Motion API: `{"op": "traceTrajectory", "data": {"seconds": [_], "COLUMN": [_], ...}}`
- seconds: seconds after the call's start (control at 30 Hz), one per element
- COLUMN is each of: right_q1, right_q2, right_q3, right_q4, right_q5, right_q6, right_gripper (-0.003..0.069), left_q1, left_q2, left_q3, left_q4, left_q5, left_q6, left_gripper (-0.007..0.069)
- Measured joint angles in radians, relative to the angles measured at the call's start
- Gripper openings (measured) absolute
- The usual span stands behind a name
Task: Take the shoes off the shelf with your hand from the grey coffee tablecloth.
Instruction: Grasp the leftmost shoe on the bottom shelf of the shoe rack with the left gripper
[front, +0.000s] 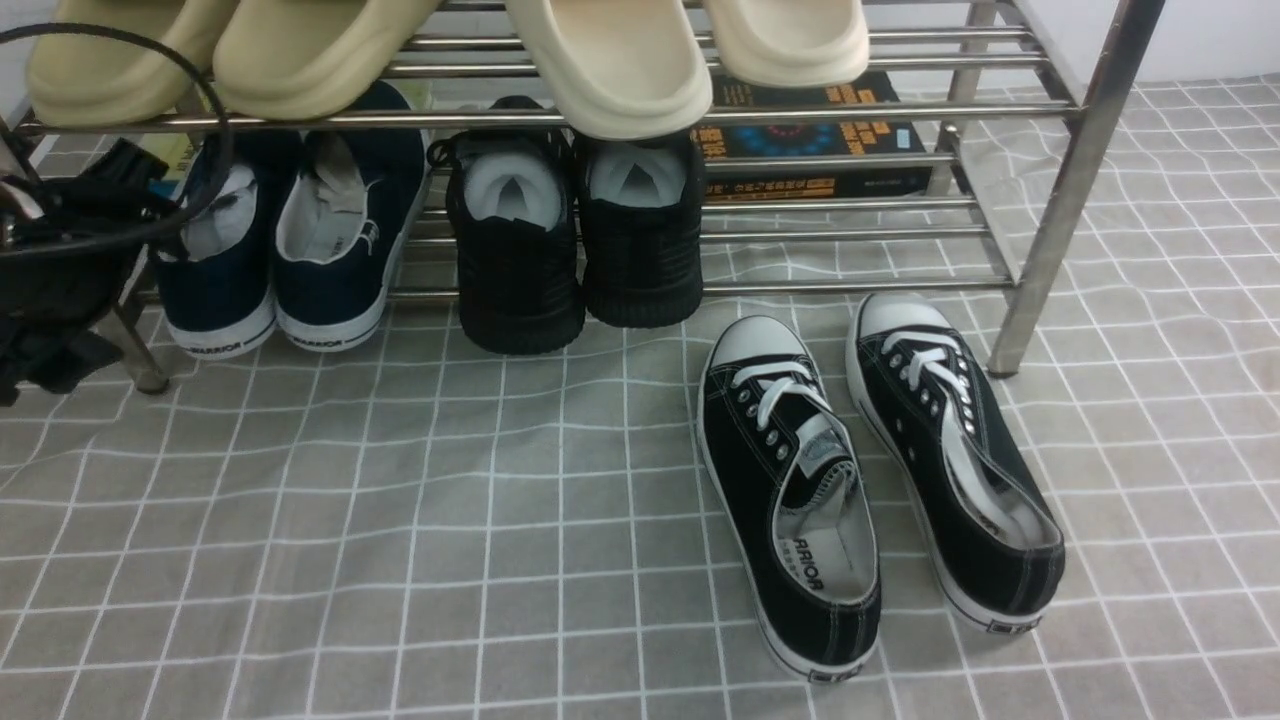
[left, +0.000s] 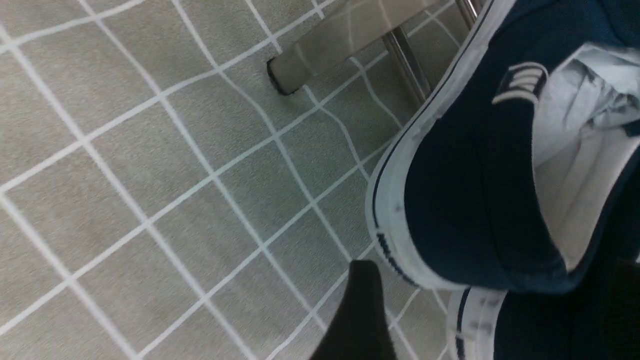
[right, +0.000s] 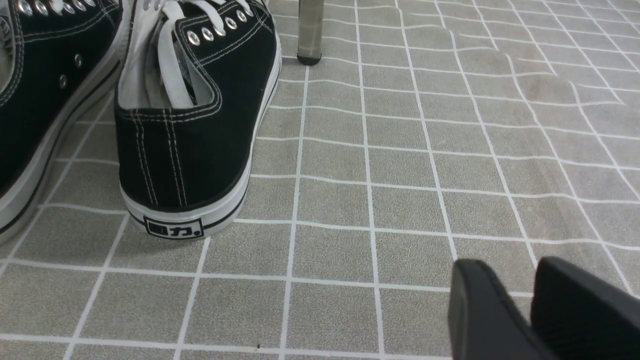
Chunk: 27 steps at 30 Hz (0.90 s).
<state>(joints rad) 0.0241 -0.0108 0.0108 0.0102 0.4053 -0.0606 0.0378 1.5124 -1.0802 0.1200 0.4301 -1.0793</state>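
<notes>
The navy slip-on shoes (front: 215, 270) (front: 340, 240) stand side by side at the left of the steel shelf's (front: 880, 112) lower tier, heels toward me and overhanging the grey grid tablecloth (front: 400, 520). My left gripper (front: 120, 240) is at the left shoe's outer side, open. In the left wrist view one black finger (left: 357, 310) stands just clear of a navy shoe's (left: 465, 200) white heel; the other finger is hidden. My right gripper (right: 517, 272) is part open and empty, low over the cloth, and is out of the front view.
Black mesh sneakers (front: 575, 240) stand beside the navy pair. Cream slippers (front: 610, 60) overhang the top tier. A book (front: 820, 140) lies on the lower tier. Black lace-up sneakers (front: 870, 470) stand on the cloth by the shelf's right leg (front: 1060, 220).
</notes>
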Motion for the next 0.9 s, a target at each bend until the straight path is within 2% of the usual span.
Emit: {"op": "traceTrajectory", "data": {"seconds": [0.23, 0.53, 0.6, 0.67, 0.7, 0.77, 0.83, 0.9], "right_q1": [0.0, 0.0, 0.0, 0.0, 0.0, 0.0, 0.0, 0.0], "right_q2": [0.0, 0.0, 0.0, 0.0, 0.0, 0.0, 0.0, 0.0], "right_q3": [0.0, 0.0, 0.0, 0.0, 0.0, 0.0, 0.0, 0.0], "right_q4": [0.0, 0.0, 0.0, 0.0, 0.0, 0.0, 0.0, 0.0], "right_q5": [0.0, -0.001, -0.001, -0.001, -0.001, -0.001, -0.001, -0.001], "right_q6": [0.0, 0.0, 0.0, 0.0, 0.0, 0.0, 0.0, 0.0], "right_gripper": [0.0201, 0.021, 0.021, 0.0211, 0.0211, 0.0214, 0.0218, 0.022], "left_q1": [0.0, 0.0, 0.0, 0.001, 0.001, 0.001, 0.004, 0.005], "left_q2": [0.153, 0.198, 0.198, 0.199, 0.199, 0.194, 0.182, 0.157], "left_q3": [-0.083, -0.083, -0.083, -0.083, -0.083, -0.083, -0.083, -0.082], "left_q4": [0.021, 0.03, 0.045, 0.058, 0.06, 0.071, 0.075, 0.075], "left_q5": [-0.082, -0.091, -0.086, -0.072, -0.068, -0.039, 0.012, 0.072], "left_q6": [-0.08, -0.092, -0.095, -0.098, -0.098, -0.098, -0.098, -0.098], "left_gripper": [0.0545, 0.0517, 0.0471, 0.0379, 0.0356, 0.0197, 0.0092, 0.0062]}}
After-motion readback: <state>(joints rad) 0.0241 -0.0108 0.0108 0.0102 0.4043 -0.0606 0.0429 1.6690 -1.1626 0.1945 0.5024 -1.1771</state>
